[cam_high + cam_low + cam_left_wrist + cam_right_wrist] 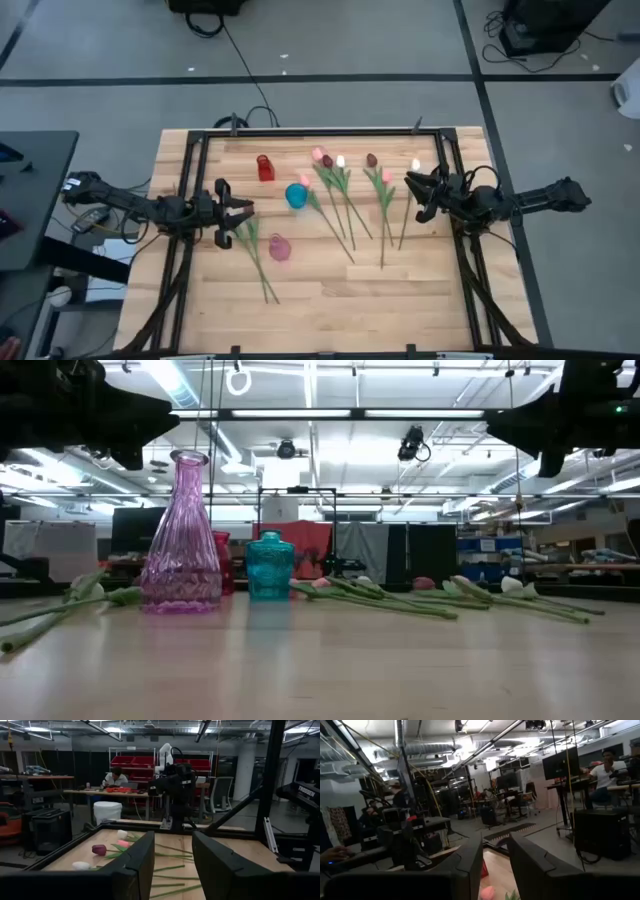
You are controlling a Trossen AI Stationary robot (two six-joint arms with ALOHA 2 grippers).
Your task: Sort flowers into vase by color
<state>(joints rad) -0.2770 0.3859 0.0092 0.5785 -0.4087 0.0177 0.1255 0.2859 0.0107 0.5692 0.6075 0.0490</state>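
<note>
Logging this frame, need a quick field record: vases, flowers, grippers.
vases: red vase, blue vase, pink vase, all upright, no flowers in them
flowers: tulips lying flat mid-table; two flowers lying beside the pink vase
left gripper: open, empty, above the table near the two flowers
right gripper: open, empty, above the table's right side by the tulips

Three vases [279, 247] left of centre, flowers [350, 200] lying right of them
</note>
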